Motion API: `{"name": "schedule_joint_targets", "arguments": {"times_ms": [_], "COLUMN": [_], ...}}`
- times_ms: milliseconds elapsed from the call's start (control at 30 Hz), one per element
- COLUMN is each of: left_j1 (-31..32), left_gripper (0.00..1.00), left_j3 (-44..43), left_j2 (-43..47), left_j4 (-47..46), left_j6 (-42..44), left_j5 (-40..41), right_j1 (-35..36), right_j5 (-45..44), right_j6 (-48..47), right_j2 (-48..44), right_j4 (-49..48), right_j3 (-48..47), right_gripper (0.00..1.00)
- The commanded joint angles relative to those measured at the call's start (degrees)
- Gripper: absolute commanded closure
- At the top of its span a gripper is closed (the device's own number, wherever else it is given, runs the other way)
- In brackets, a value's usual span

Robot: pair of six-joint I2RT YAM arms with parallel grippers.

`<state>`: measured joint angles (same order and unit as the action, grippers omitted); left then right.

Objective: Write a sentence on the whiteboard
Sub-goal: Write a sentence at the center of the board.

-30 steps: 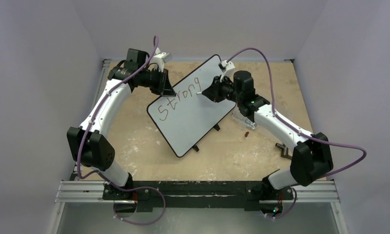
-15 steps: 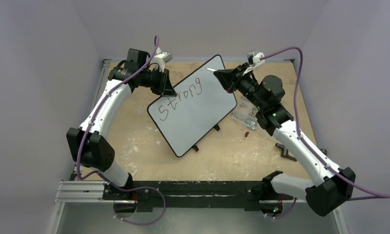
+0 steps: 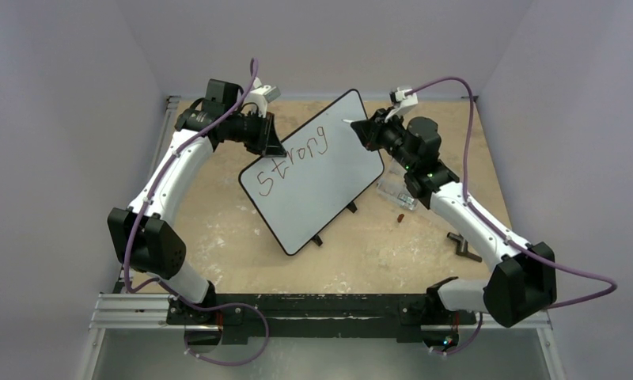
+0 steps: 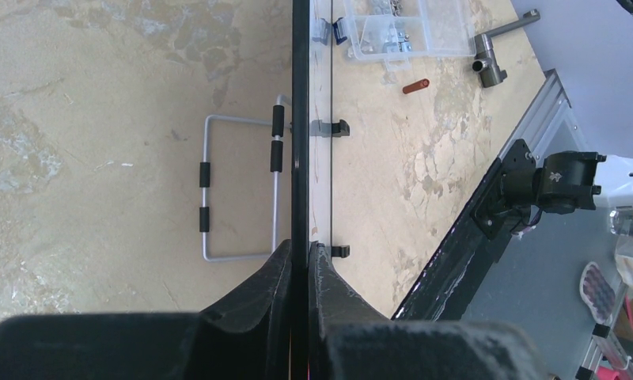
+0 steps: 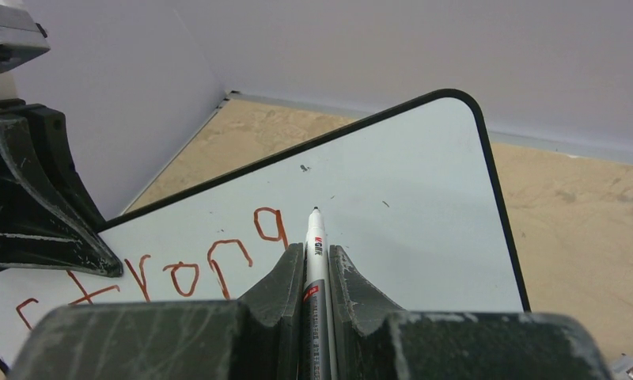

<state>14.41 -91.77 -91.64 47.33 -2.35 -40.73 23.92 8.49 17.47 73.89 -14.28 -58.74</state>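
Observation:
The whiteboard [image 3: 321, 178] stands tilted on the table, its black rim seen edge-on in the left wrist view [image 4: 300, 119]. The sentence [image 3: 293, 158] reads "Strong" in reddish-brown letters, also in the right wrist view [image 5: 218, 261]. My left gripper [image 3: 271, 144] is shut on the whiteboard's upper left edge [image 4: 301, 253]. My right gripper [image 3: 359, 128] is shut on a white marker [image 5: 315, 261], tip uncapped, held just off the board's upper right area past the "g". I cannot tell whether the tip touches the surface.
A clear plastic box of metal bits [image 3: 399, 190] lies right of the board, also in the left wrist view [image 4: 408, 28]. A small red cap [image 3: 399, 214] and a metal T-piece [image 3: 460, 244] lie on the table. A wire stand [image 4: 238, 190] lies behind the board.
My right gripper with the marker lifted from the end of "Strong" and swung up to the board's upper right corner, then settled slightly back. The left arm has not moved.

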Motion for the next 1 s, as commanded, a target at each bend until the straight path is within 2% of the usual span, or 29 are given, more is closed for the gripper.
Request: {"name": "schedule_joint_targets", "arguments": {"times_ms": [0, 967], "left_j1": [0.00, 0.00], "left_gripper": [1.00, 1.00], "left_j3": [-0.58, -0.64], "left_j2": [3.38, 3.13], "left_j4": [-5.43, -5.34], "left_j6": [2.09, 2.14], "left_j5": [0.17, 0.19], "right_j1": [-0.05, -0.42], "right_j5": [0.28, -2.55], "right_j6": [-0.60, -0.46], "right_j2": [0.73, 8.85], "right_j4": [-2.82, -0.86], "right_j3": [-1.54, -7.63], "right_gripper": [1.00, 1.00]}}
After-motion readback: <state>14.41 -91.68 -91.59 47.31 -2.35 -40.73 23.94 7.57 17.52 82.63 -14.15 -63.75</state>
